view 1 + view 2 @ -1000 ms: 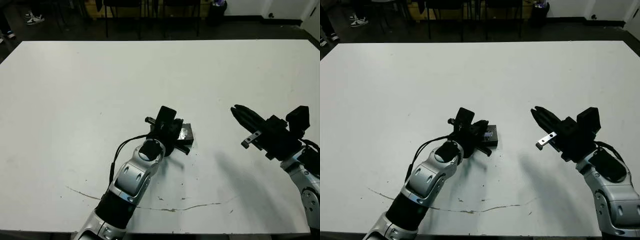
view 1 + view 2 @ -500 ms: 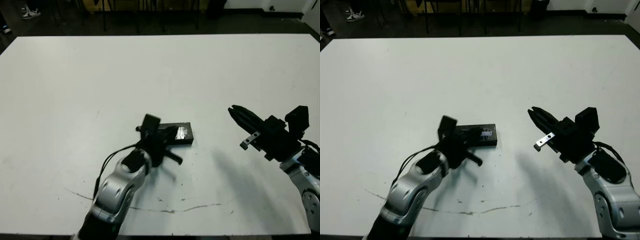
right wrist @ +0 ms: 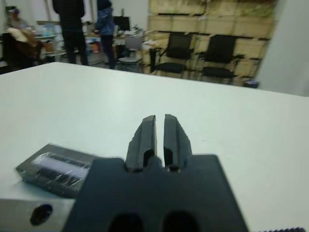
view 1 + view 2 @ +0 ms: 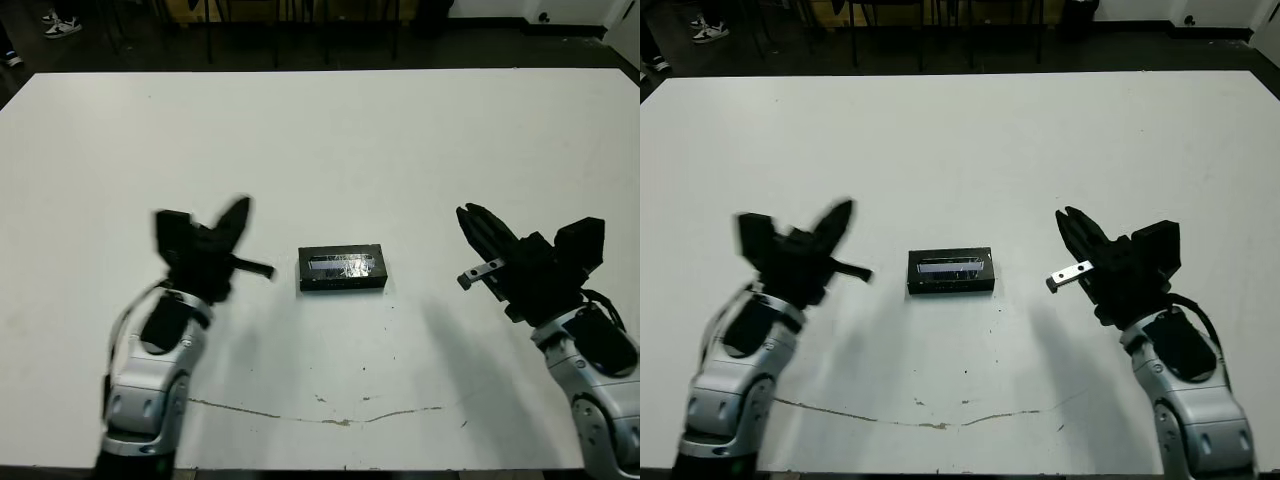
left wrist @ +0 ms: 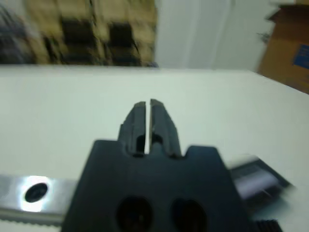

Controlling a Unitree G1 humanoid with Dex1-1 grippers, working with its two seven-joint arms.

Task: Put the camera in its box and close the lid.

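The lid (image 4: 342, 266), flat and black with a silvery label, lies level at the table's middle, covering the box. It also shows as the lid (image 3: 55, 166) in the right wrist view. The white-lined tray and the camera are hidden. My left gripper (image 4: 238, 212) hovers to the lid's left, apart from it. Its fingers (image 5: 137, 121) are shut with only a thin slit between them and hold nothing. My right gripper (image 4: 468, 222) hangs to the lid's right, also apart. Its fingers (image 3: 145, 135) are shut on nothing.
A thin dark scratch (image 4: 330, 418) runs across the white table (image 4: 320, 140) near its front edge. Chairs (image 3: 217, 55) and standing people (image 3: 72, 19) are beyond the far edge. A cardboard carton (image 5: 289, 48) stands off the table.
My left arm has drawn back from the box to the left and lifted, leaving the lid uncovered. The right arm has barely shifted.
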